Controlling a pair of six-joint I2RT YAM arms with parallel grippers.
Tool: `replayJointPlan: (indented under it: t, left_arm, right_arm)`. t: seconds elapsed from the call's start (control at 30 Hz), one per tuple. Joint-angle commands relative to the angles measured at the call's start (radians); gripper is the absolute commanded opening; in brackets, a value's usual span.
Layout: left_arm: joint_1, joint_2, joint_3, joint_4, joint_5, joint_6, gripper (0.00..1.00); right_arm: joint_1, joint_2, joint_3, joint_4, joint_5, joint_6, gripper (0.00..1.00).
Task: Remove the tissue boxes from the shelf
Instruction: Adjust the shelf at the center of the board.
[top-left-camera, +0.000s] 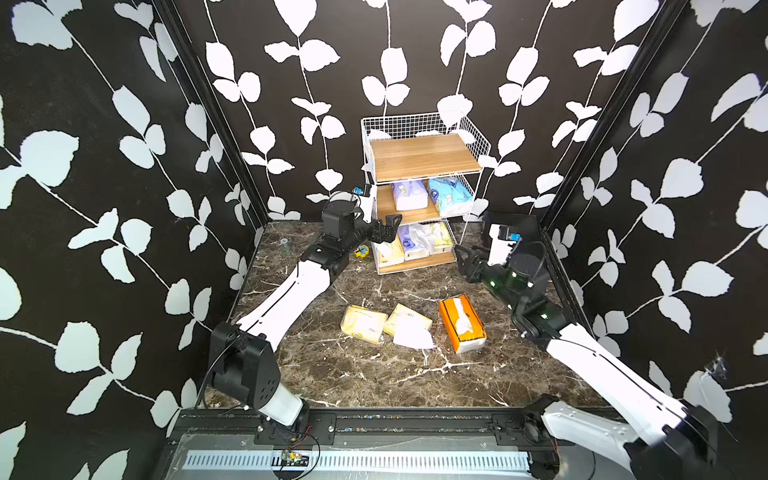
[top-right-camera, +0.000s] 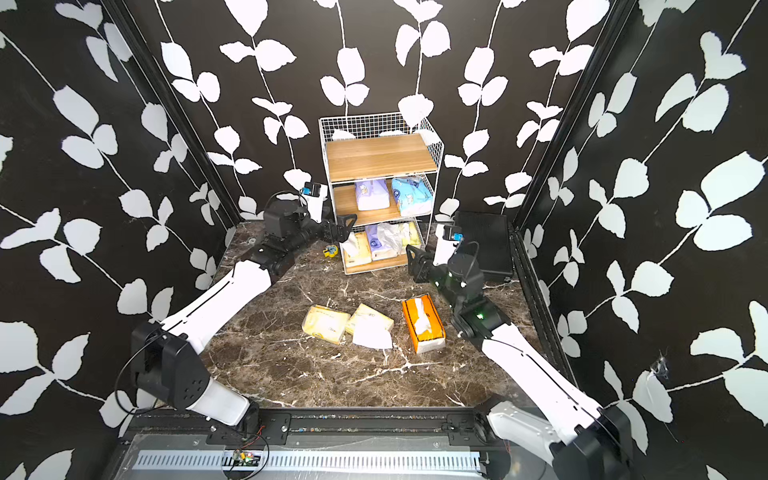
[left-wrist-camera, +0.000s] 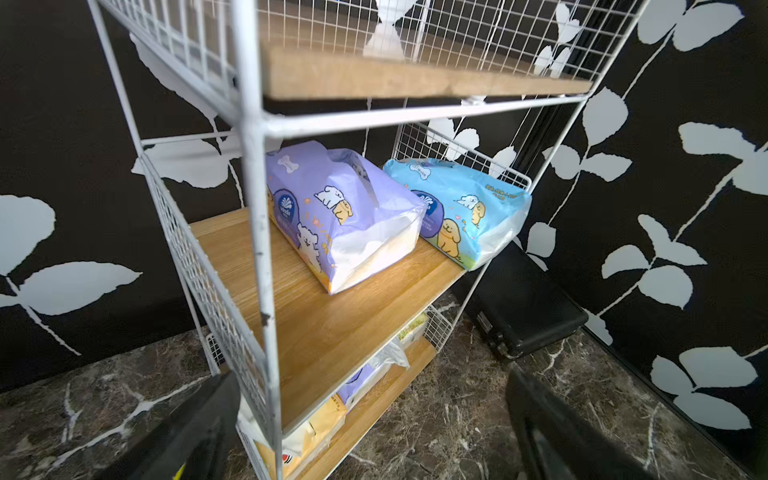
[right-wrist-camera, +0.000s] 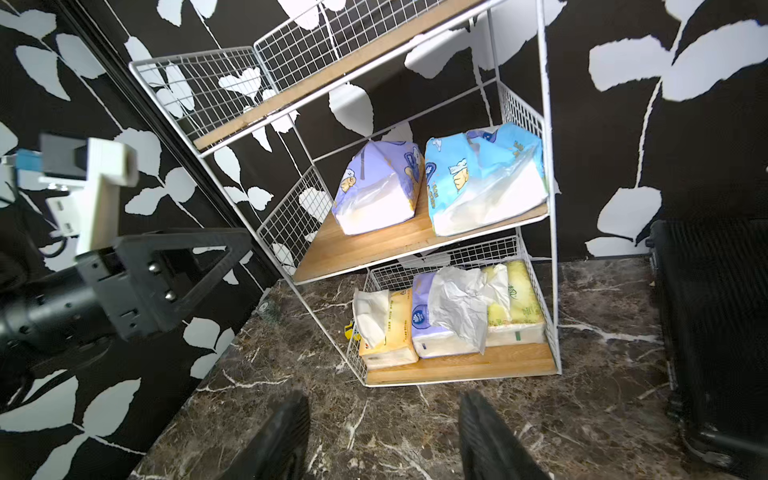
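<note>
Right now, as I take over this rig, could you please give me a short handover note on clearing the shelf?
Left gripper: open, empty, beside the shelf's front post at middle-board height.
Right gripper: open, empty, near the shelf's other front corner.
Done: top board bare; one yellow pack, a second yellow pack and the orange box lie on the table. A pale sheet or pack lies on the second yellow pack; I cannot tell which.
Left: lilac pack and blue pack on the middle board; golden pack, second lilac pack and pale green pack on the bottom board.
</note>
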Motion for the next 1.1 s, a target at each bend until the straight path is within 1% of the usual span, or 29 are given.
replayJointPlan:
  t: [0.0,0.07,0.37,0.6,0.73,0.83,0.9,0.97,1.07]
  left_arm:
    - [0.000,-0.025,0.036,0.094,0.057,-0.049,0.94]
    - [-0.006,-0.029,0.025,0.115,0.086,-0.066,0.92]
    - [-0.072,-0.044,0.005,0.122,0.175,-0.078,0.92]
    - [-0.150,-0.079,-0.045,0.123,0.175,-0.071,0.92]
    - [-0.176,-0.143,-0.103,0.118,0.145,-0.038,0.92]
    - [-0.177,-0.196,-0.146,0.093,0.081,0.005,0.93]
    - [-0.176,-0.211,-0.160,0.071,0.041,0.038,0.95]
    - [-0.176,-0.209,-0.159,0.042,0.036,0.068,0.96]
    - [-0.177,-0.196,-0.154,0.025,0.053,0.090,0.97]
  right_arm:
    - [-0.001,-0.038,-0.025,-0.047,0.002,-0.052,0.62]
    - [-0.001,-0.048,-0.031,-0.061,0.011,-0.065,0.63]
    - [-0.006,-0.084,-0.052,-0.093,0.074,-0.087,0.65]
    - [-0.024,-0.098,-0.036,-0.116,0.082,-0.100,0.66]
    - [-0.055,-0.086,0.005,-0.141,0.086,-0.089,0.66]
    - [-0.128,-0.046,0.052,-0.149,0.045,-0.020,0.67]
    - [-0.193,0.000,0.084,-0.124,0.002,0.057,0.71]
    - [-0.264,0.077,0.130,-0.085,-0.084,0.137,0.76]
    - [-0.341,0.202,0.197,0.002,-0.206,0.249,0.80]
